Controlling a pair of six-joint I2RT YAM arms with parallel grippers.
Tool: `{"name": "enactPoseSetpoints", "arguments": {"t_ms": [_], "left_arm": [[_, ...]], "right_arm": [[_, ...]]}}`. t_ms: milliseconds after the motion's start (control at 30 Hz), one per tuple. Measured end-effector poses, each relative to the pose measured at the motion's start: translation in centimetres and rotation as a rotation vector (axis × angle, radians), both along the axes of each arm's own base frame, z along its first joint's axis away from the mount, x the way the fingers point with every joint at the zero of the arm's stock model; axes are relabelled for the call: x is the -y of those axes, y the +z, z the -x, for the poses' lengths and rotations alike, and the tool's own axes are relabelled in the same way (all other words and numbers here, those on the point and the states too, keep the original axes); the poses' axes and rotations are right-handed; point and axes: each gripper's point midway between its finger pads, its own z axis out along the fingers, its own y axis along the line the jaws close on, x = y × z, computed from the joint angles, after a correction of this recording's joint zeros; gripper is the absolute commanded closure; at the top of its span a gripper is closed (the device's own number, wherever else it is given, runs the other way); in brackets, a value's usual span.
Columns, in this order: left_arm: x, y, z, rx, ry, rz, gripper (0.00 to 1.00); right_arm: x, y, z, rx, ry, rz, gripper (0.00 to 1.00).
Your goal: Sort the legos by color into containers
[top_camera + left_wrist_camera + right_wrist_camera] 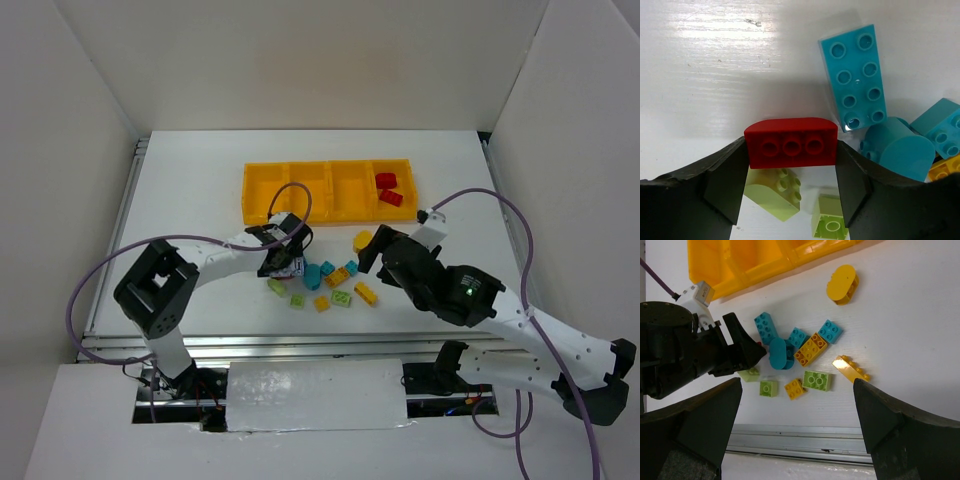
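Left wrist, left claw (791, 170) clamping red brick (791, 142), cyan brick (855, 77) beside

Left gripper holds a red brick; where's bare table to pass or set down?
Bare: table left of the tray, beyond it, and right of it. Crowded: the brick pile between the left gripper and right gripper.

white table (190, 190), plain white walls (300, 60)

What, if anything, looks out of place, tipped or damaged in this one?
Nothing damaged or spilled. Loose bricks lie jumbled on the table, some tipped: a cyan rounded brick on its side, a pale green one underside up. The left pincer grips a red brick; two red bricks sit in the tray's right-end compartment.
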Motion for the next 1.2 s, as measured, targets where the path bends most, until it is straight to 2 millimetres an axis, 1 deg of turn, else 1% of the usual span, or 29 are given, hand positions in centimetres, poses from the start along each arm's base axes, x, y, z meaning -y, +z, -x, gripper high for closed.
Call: {"name": "enactPoseSetpoints", "arguments": {"t_ms": [33,67,167,200,267,333,433,533,633,733,800,867,933,1033,1100,1133,1200], "left_arm": [[0.0,0.0,-0.1,0.002,0.0,0.0,0.66],[0.1,0.0,-0.1,0.003,0.0,-0.002,0.74],[0.2,0.1,-0.3,0.006,0.001,0.0,0.84],[0.2,0.1,-0.4,0.007,0.001,0.0,0.91],[0.3,0.2,-0.5,0.01,0.0,0.002,0.98],[0.4,0.3,-0.6,0.013,-0.001,0.003,1.0],[0.3,0.7,-0.7,0.024,-0.004,0.002,1.0],[0.3,2.1,-0.9,0.055,-0.027,0.011,1.0],[0.7,4.6,-1.3,0.117,-0.069,0.045,1.0],[1.3,7.5,-1.5,0.206,-0.131,0.116,1.0],[1.7,9.2,-1.0,0.263,-0.196,0.165,1.0],[2.2,10.7,0.1,0.317,-0.284,0.232,1.0],[3.1,12.3,1.3,0.368,-0.389,0.306,1.0],[4.8,14.3,3.3,0.443,-0.551,0.403,1.0],[6.0,15.5,4.9,0.494,-0.665,0.457,1.0],[6.6,16.1,6.0,0.517,-0.731,0.481,1.0],[7.6,17.4,8.1,0.565,-0.848,0.527,1.0]], "right_arm": [[0.0,0.0,0.0,0.0,0.0,0.0,0.0],[0.0,0.0,0.0,0.0,0.0,0.0,0.0],[0.0,0.0,0.0,0.0,0.0,0.001,0.0],[0.0,-0.2,0.0,-0.001,0.001,0.003,0.0],[0.1,-0.4,0.1,-0.004,0.001,0.007,0.0],[0.1,-0.6,0.1,-0.006,0.001,0.011,0.0],[0.1,-0.5,0.1,-0.005,0.001,0.008,0.0],[0.1,-0.6,-0.1,-0.003,0.0,-0.003,0.0],[0.8,-0.7,-0.7,-0.005,-0.027,-0.03,0.0],[2.6,0.0,-1.6,0.019,-0.067,-0.103,0.0],[3.6,1.1,-2.0,0.048,-0.078,-0.16,0.0],[3.8,2.3,-2.7,0.074,-0.067,-0.195,0.0],[2.5,3.0,-3.2,0.062,-0.01,-0.206,0.01],[-1.0,3.3,-4.5,0.006,0.114,-0.209,0.04],[-3.5,2.4,-5.1,-0.049,0.203,-0.213,0.06],[-4.7,1.6,-5.2,-0.086,0.248,-0.216,0.07],[-6.5,0.0,-4.6,-0.156,0.323,-0.219,0.07]]}}
